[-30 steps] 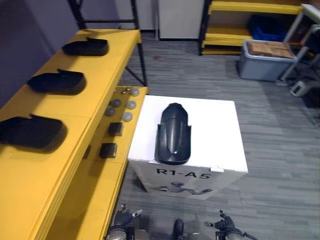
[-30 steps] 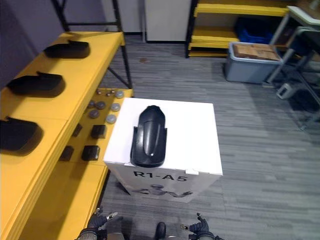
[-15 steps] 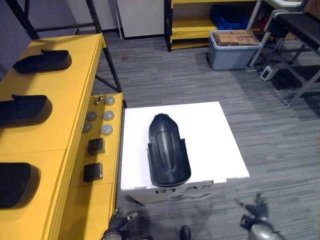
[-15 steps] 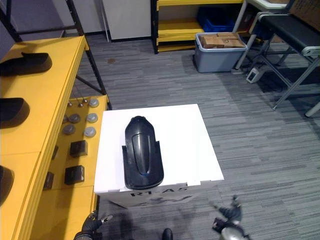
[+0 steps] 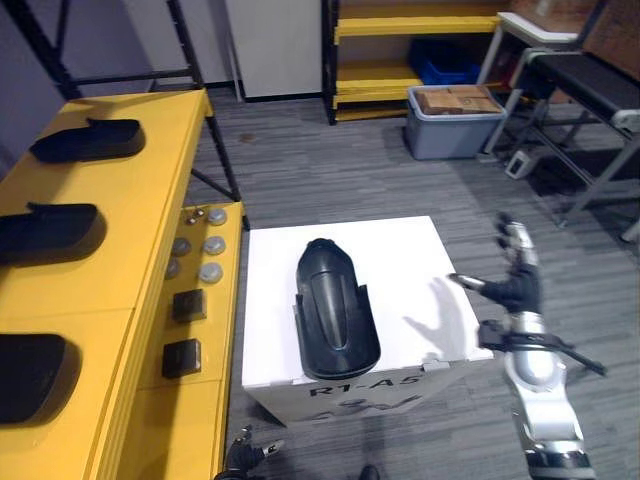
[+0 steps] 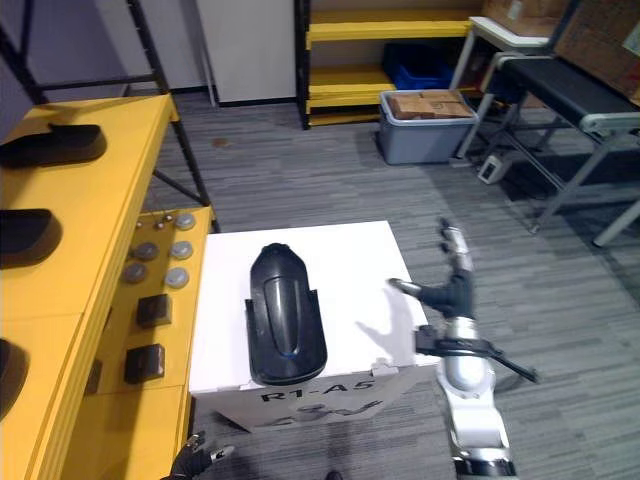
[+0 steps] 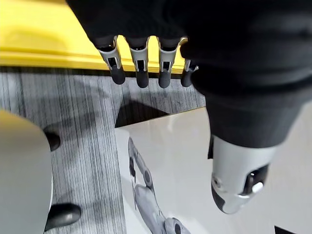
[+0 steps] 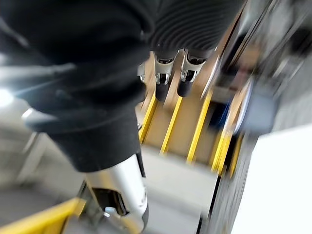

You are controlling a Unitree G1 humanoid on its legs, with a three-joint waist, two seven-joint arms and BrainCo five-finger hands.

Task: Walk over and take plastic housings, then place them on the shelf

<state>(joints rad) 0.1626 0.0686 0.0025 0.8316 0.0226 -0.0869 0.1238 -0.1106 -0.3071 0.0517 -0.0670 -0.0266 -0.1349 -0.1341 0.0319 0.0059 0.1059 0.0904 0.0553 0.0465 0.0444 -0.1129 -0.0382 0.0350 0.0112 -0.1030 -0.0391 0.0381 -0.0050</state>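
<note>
Black plastic housing (image 5: 335, 312) lies lengthwise on the white box (image 5: 425, 262), rounded nose pointing away, left of the right hand (image 5: 517, 286), whose fingers are spread and empty. The left hand (image 5: 243, 460) is below it, fingers relaxed.

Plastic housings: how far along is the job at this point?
Looks done: three black housings lie on the yellow shelf. In hand: nothing; the right hand is raised open beside the white box, the left hand hangs low, open. Left: the housing on the box, untouched, is to be picked up and shelved.
</note>
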